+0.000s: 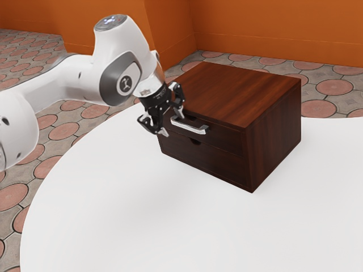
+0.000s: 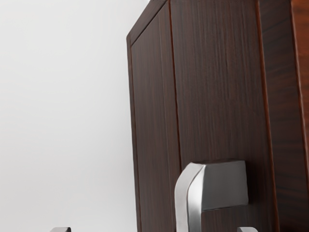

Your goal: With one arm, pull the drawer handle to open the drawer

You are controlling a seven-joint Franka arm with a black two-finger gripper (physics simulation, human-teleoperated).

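At the dark wooden cabinet's front, the black two-finger gripper straddles the silver bar handle, fingers spread; the top drawer looks shut, so gripping and pulling remain.

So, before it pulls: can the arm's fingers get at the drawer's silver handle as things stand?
Likely yes: the open fingers sit right by the silver handle, nothing between them.

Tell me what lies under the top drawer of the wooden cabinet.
A second drawer front sits directly below the top drawer, and under that the white table. Both drawers' insides are hidden.
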